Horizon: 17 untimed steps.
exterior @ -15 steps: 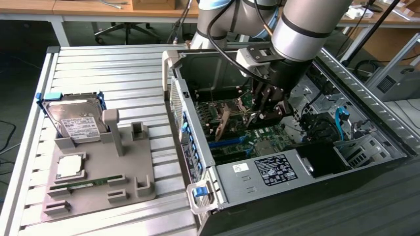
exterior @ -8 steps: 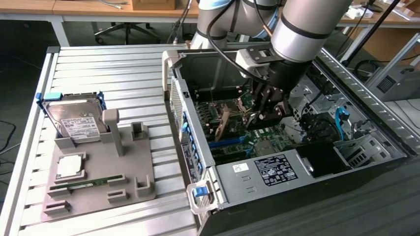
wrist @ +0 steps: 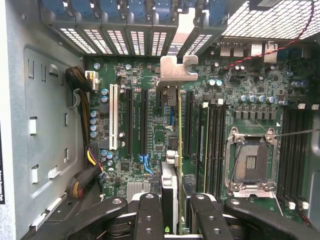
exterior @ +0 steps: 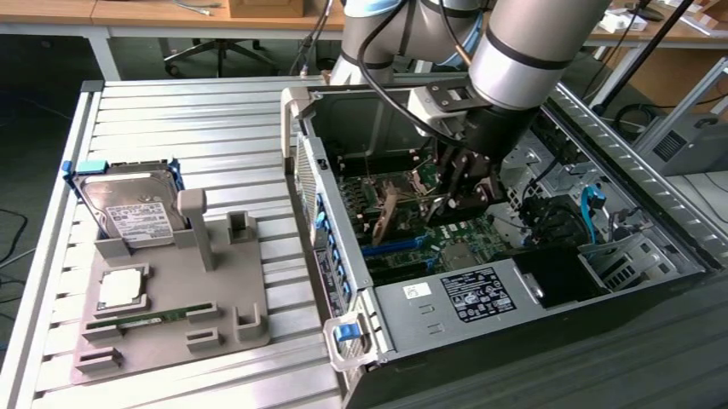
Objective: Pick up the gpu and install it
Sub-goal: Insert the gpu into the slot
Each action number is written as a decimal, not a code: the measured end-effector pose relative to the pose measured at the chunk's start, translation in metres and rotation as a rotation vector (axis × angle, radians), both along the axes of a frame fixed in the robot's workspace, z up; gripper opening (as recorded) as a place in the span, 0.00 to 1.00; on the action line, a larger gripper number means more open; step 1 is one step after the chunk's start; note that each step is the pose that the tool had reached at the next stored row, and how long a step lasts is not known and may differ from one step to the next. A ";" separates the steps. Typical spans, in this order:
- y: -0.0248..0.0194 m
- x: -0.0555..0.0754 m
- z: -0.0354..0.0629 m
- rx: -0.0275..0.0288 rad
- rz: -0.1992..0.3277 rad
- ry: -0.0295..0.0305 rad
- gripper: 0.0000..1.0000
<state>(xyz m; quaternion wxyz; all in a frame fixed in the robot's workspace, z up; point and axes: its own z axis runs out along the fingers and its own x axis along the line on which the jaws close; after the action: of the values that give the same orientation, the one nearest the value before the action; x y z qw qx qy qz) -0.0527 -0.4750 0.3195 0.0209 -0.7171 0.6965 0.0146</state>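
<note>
Gripper (wrist: pixel 178 215) clamped on thin gpu (wrist: pixel 179 150), silvery bracket (wrist: pixel 178 69), over motherboard (wrist: pixel 145 125)

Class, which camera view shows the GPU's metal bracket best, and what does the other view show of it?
The wrist view: the bracket faces the camera, above the motherboard, with the GPU edge-on between the gripper's fingers. In the exterior view, the GPU hangs tilted inside the case; I cannot make out its bracket.

A lab: workbenches (exterior: pixel 68 21), office chair (exterior: pixel 210 53), slatted metal table (exterior: pixel 182 119)
</note>
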 end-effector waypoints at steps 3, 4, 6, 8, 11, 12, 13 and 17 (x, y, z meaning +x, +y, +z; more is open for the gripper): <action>-0.0001 0.000 -0.0026 -0.0001 0.000 0.0000 0.27; -0.0001 0.000 -0.0027 -0.0001 0.000 0.0000 0.27; -0.0001 -0.001 -0.0030 0.0000 0.000 0.0000 0.27; -0.0001 -0.001 -0.0038 -0.0001 0.000 0.0000 0.27; -0.0001 -0.001 -0.0046 0.0000 0.000 0.0000 0.27; -0.0001 -0.001 -0.0049 0.0000 0.000 0.0000 0.27; -0.0001 -0.002 -0.0050 0.0000 0.000 0.0000 0.27; -0.0001 -0.002 -0.0051 0.0001 0.000 0.0000 0.27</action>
<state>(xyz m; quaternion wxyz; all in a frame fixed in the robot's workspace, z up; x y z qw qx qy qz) -0.0545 -0.4750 0.3144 0.0209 -0.7172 0.6964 0.0146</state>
